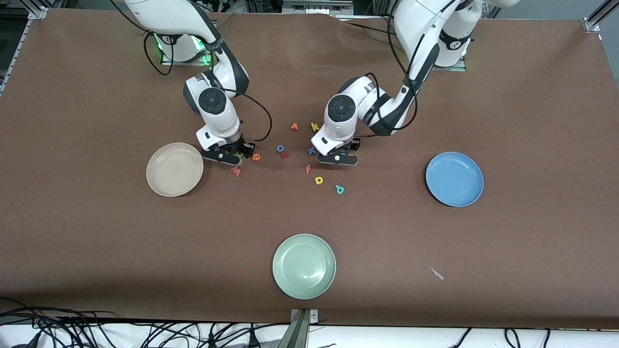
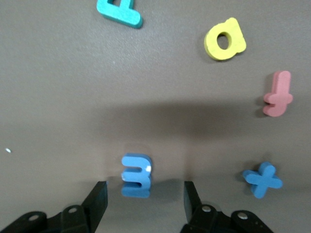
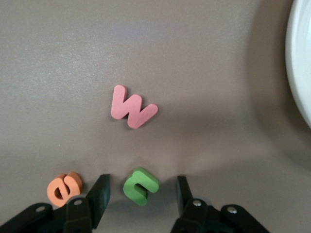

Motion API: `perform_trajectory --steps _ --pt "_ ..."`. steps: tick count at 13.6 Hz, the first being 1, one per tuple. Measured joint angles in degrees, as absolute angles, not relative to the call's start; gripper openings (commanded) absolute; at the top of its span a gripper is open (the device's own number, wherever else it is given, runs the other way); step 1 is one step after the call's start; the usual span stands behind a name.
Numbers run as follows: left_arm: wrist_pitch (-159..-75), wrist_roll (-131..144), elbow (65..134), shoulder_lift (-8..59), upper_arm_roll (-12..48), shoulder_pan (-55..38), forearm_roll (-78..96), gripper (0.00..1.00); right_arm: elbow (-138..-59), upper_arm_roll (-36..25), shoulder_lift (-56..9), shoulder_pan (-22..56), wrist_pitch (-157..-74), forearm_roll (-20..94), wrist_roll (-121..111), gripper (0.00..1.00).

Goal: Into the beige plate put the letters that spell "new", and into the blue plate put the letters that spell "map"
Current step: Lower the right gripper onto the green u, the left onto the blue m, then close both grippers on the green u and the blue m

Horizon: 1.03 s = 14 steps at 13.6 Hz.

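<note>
Both arms were down at the table. The left gripper (image 2: 143,199) had its jaws open around the blue m (image 2: 136,175), with the yellow a (image 2: 224,39) at about 1 o'clock from it in the left wrist view. The right gripper (image 3: 141,196) straddled the green n (image 3: 140,185) without touching it, the salmon w (image 3: 132,106) at 12 o'clock from it, the orange e (image 3: 64,188) just beside one finger. The beige plate (image 1: 174,169) and blue plate (image 1: 454,179) held no letters.

Green n (image 3: 140,185), foam, flat on the table between the right gripper's (image 3: 141,191) parted fingers, touched by neither; orange e (image 3: 64,188) just beside it; salmon-pink w (image 3: 132,106) flat, near both, nearer the front camera; beige plate (image 1: 174,169), round, shallow, empty, near these three, toward the right arm's end; blue m (image 2: 136,175) flat between the left gripper's (image 2: 143,194) parted fingers, apart from both; yellow a (image 2: 224,39) and teal p (image 2: 120,11) flat, nearer the front camera; blue plate (image 1: 454,179) empty, toward the left arm's end, well apart from the letters.
</note>
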<state>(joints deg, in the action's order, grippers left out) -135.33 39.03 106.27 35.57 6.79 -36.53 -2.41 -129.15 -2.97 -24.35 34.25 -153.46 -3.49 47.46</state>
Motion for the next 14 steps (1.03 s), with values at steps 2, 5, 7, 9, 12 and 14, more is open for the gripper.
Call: perform_trajectory --steps 2,5,7,9,12,14 --pt "-135.9 38.9 106.3 35.9 6.8 -36.5 -2.6 0.65 -129.1 -3.0 -24.4 34.3 -153.5 -3.5 47.5 0.60" --pt "-136.6 38.9 106.3 36.1 6.8 -36.6 -3.4 0.37 -129.1 -3.0 -24.4 34.3 -153.6 -3.5 47.5 0.54" --pt "-137.1 38.9 106.3 36.3 6.8 -36.6 -3.4 0.12 -129.0 -3.0 -24.3 34.2 -153.7 -3.5 47.4 0.51" --pt "-137.3 38.9 106.1 36.3 6.9 -36.6 -3.4 0.04 -129.0 -3.0 -24.3 34.2 -153.7 -3.5 47.3 0.44" --pt "-137.0 38.9 106.0 36.2 6.7 -36.5 -3.4 0.04 -128.9 -3.0 -24.3 34.2 -153.8 -3.5 47.2 0.24" --pt "-136.3 38.9 105.7 35.7 6.4 -36.3 -3.4 0.05 -128.8 -2.9 -24.3 34.2 -153.8 -3.5 47.2 0.06"
